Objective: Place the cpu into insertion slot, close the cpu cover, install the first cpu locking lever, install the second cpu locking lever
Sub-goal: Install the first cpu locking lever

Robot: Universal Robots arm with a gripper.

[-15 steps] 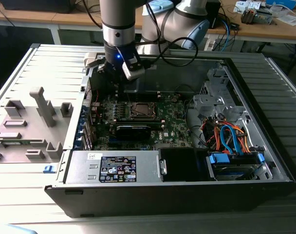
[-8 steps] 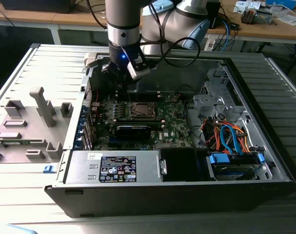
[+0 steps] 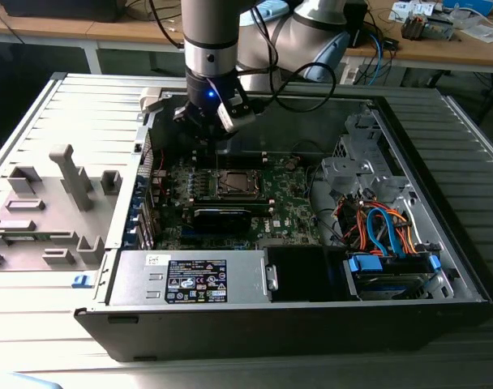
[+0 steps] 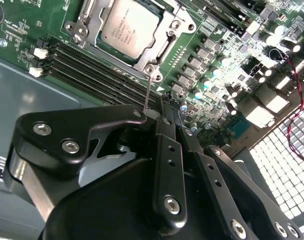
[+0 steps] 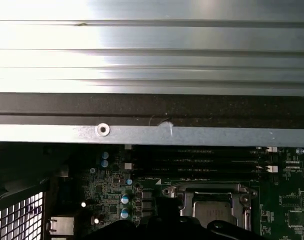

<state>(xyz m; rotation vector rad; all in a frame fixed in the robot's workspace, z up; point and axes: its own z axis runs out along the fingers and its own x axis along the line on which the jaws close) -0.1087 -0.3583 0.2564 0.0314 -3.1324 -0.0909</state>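
Observation:
The cpu lies flat in the insertion slot, silver top up. The cpu cover is down around it as a metal frame. One thin wire locking lever stands up from the socket's corner and its free end reaches my gripper. The fingers are shut together at that end, and I cannot tell whether they pinch the wire. In the exterior view my gripper hangs just behind the socket. The first wrist view has the socket with the chip inside.
Black memory slots run beside the socket. A long black card lies in front of it. The power supply and a drive bay with cables fill the case front. A grey fixture plate sits at the exterior view's left.

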